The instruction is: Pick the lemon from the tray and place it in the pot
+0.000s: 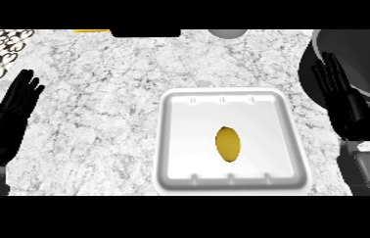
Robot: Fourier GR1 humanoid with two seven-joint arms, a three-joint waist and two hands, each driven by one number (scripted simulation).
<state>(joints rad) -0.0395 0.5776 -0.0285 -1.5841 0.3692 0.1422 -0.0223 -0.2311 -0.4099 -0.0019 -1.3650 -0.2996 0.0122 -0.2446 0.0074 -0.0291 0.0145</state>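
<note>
Lemon (228,144): lies in the white tray (175,134), slightly right of the tray's middle, long axis running away from the robot, clear of every wall and touching nothing but the tray floor.

Head view, findings. The tray sits on the marbled surface (94,95), near its front edge. The pot (329,41) shows as a dark round vessel at the far right, partly cut by the edge of the view and partly behind the right hand (339,97). That hand is released, fingers straight and upright, holding nothing, just right of the tray. The left hand (18,109) rests at the left edge, likewise released and empty, well apart from the tray.

Assessment of handling. The lemon is judged light, fairly stiff, with a smooth rounded skin that may roll or slip under a poor hold; not fragile. Recommended hold: across the short middle girth, thumb on one flank and fingers on the other, approached from above, since the tapered ends offer little purchase. The tray looks light and could shift if nudged.
</note>
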